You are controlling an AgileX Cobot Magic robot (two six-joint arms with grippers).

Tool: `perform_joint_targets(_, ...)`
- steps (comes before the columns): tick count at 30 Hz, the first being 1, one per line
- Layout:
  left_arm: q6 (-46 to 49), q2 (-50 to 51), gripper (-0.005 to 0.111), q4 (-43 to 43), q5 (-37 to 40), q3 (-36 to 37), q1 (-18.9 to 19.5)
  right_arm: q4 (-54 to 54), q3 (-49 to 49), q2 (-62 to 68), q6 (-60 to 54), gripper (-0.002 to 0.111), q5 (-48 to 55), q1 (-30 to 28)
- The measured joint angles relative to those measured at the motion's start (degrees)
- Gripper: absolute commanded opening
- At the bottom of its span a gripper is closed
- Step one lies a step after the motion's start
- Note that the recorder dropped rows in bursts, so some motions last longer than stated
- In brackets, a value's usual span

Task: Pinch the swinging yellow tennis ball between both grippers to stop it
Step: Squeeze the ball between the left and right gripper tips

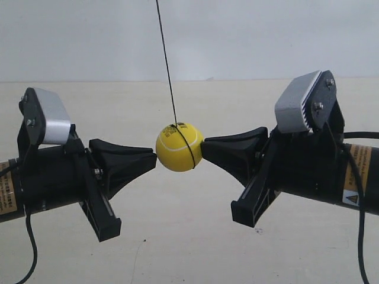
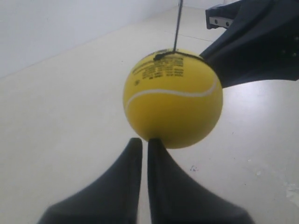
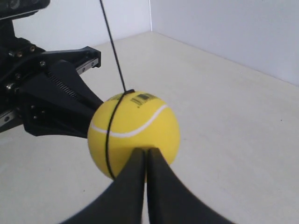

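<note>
At the exterior view's left, the left arm lay nearly level, with a grey boxy module [image 1: 52, 116] on top of it. The left gripper [image 1: 153, 155] pointed toward the middle of the scene. Its two wedge-shaped jaws were pressed together, and the left wrist view showed only a thin slit between them [image 2: 142, 141]. Their joined tip touched the side of the yellow tennis ball [image 1: 179, 147].

The ball hung in the air between the two arms, above the pale surface [image 1: 189, 242]. It was tied to a thin black string [image 1: 166, 59] that ran up out of the picture and leaned slightly toward the exterior view's left. A loop of the string wrapped around the ball on the half nearer the right arm. A white seam and black print showed on the ball's upper face [image 2: 161, 70].

On the far side, the right gripper [image 1: 204, 148] met the ball with its jaws also closed flat against each other [image 3: 144, 151]. Their tip pressed on the fuzz just beside the string loop. The ball [image 3: 135, 126] sat caught between the two closed tips. Behind the right gripper, its arm carried a second grey module [image 1: 299, 100].
</note>
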Motion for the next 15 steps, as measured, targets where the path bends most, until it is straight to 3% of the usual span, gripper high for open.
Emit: perform_joint_targets(15,-0.51,0.00,0.005,0.03,-3.13,0.00,0.00,0.09,0.00,0.00,-0.03,0.000,-0.13,0.00)
